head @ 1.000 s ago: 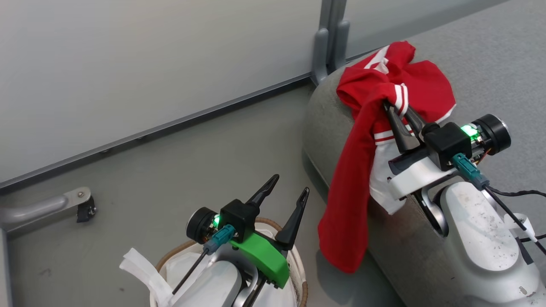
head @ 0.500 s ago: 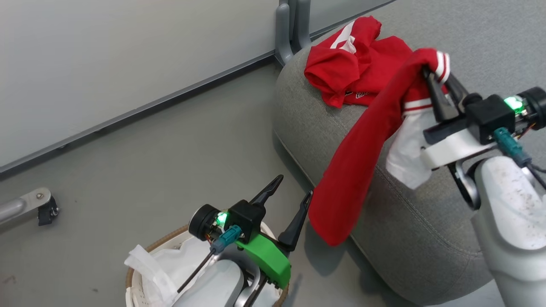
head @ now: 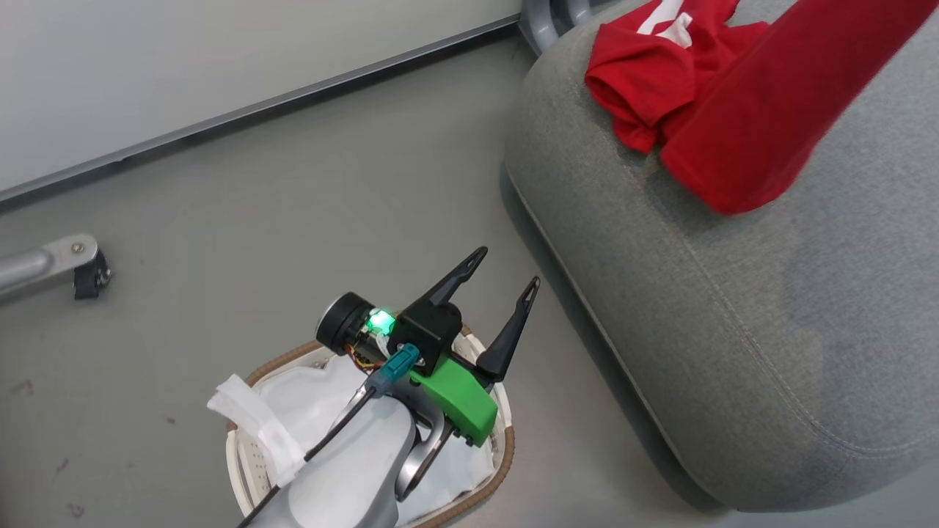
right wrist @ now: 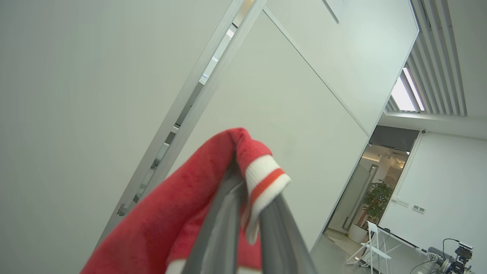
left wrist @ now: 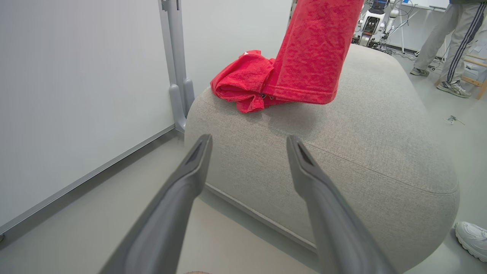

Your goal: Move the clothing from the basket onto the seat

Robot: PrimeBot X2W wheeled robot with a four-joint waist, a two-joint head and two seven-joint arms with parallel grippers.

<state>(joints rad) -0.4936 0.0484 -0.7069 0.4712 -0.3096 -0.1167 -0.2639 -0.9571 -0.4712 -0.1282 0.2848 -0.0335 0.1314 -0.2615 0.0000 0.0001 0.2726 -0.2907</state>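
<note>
Right tool (right wrist: 243, 179) is pinched tight on the striped cuff of a red garment (head: 763, 125), which hangs lengthwise straight down from it. The hem is at or just above the seat (head: 733, 330), beside another red piece (head: 638, 81) lying there. Left tool (head: 506, 268) hovers spread wide, holding nothing, over the basket (head: 505, 440), so lowering looks like the right arm's job.

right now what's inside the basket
The basket holds its white liner cloth, nothing red visible in it. The left arm hangs over its middle, so whatever lies beneath cannot be seen.
</note>
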